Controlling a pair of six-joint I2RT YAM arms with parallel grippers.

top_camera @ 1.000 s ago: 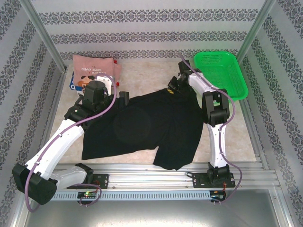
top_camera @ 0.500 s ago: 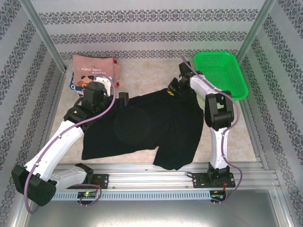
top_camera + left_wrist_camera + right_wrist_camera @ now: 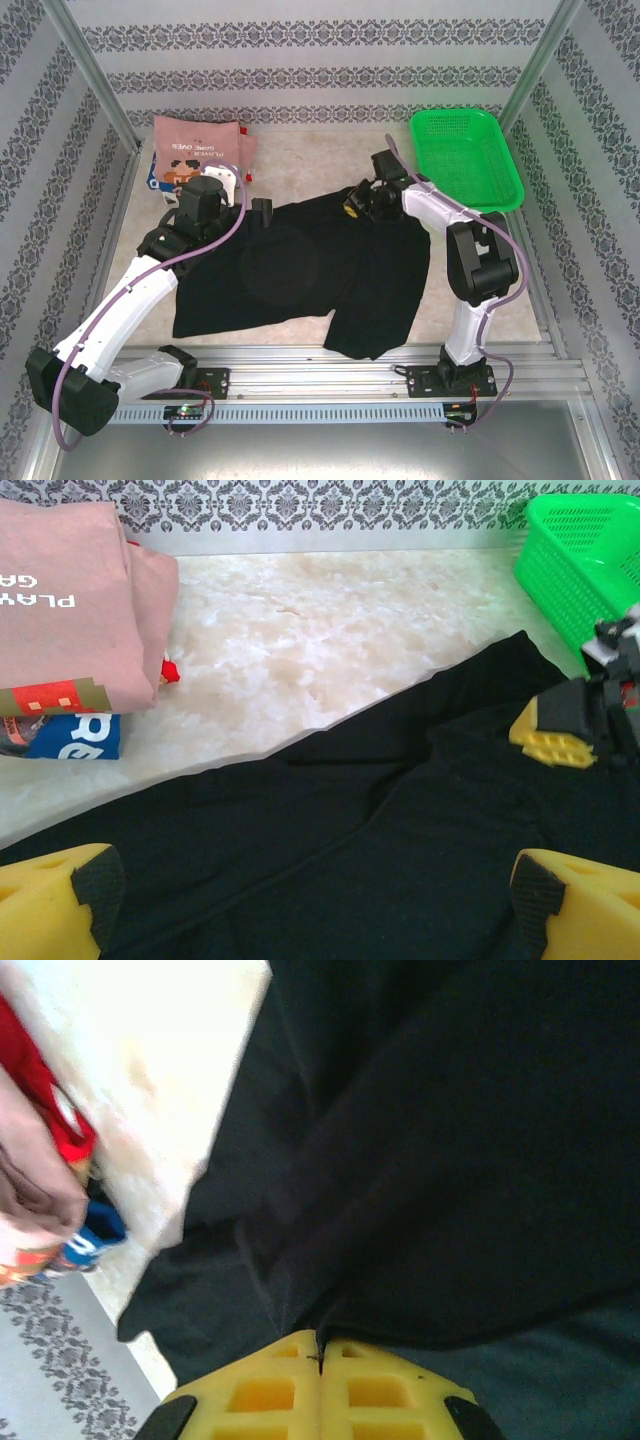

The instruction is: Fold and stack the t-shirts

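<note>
Black tee (image 3: 300,270) pinched in R gripper (image 3: 320,1348); L gripper (image 3: 315,895) wide apart.

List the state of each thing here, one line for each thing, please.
Black shirt: spread flat on the table, unfolded, far edge pinched.
Pink shirt: folded, on top of the blue shirt.
Blue shirt: folded, under the pink one.
Basket: upright, far right corner.
Left gripper: open, high over the black shirt.
Right gripper: shut on the black shirt.

The pink shirt (image 3: 70,620) hides most of the blue-and-white shirt (image 3: 75,738) beneath it.
</note>
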